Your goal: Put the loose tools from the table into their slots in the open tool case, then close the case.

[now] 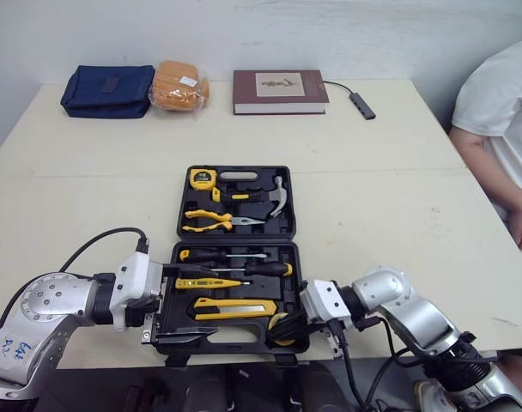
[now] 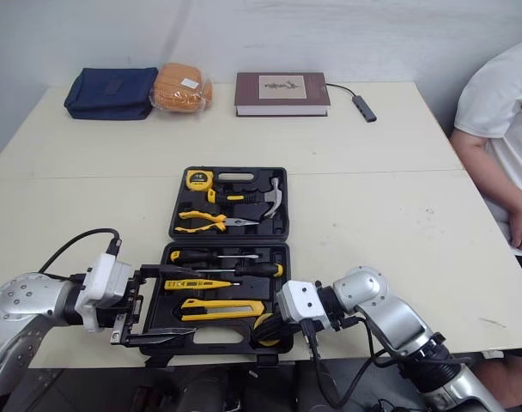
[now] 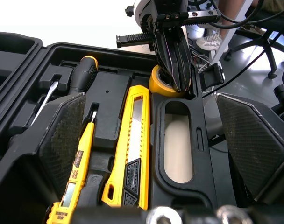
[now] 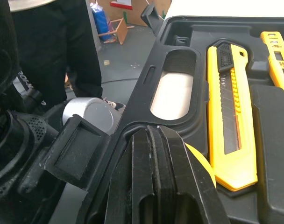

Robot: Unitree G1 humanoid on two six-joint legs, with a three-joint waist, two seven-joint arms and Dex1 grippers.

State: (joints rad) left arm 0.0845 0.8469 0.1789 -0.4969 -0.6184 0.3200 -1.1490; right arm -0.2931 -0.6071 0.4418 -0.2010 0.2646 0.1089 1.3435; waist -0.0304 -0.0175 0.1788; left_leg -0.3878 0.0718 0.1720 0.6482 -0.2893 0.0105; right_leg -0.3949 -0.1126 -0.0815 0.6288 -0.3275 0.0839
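Tool case (image 1: pixel 299 266) is laid open on the table (image 1: pixel 373 215), near the front edge. Yellow tape roll (image 1: pixel 282 328) is seated in its near right corner, touched by the right gripper (image 1: pixel 294 326), fingers pressed together. Left gripper (image 1: pixel 201 300) is held spread over the near left part.

Left arm: forearm comes in low from the left, wrist roughly level. Left tool (image 1: pixel 195 302) points across toward the right arm, its fingers (image 3: pixel 62 135) spread wide apart.

Right arm: elbow bent, forearm angled inward. Right tool (image 1: pixel 287 327) points left, both fingers pressed together, no gap visible.
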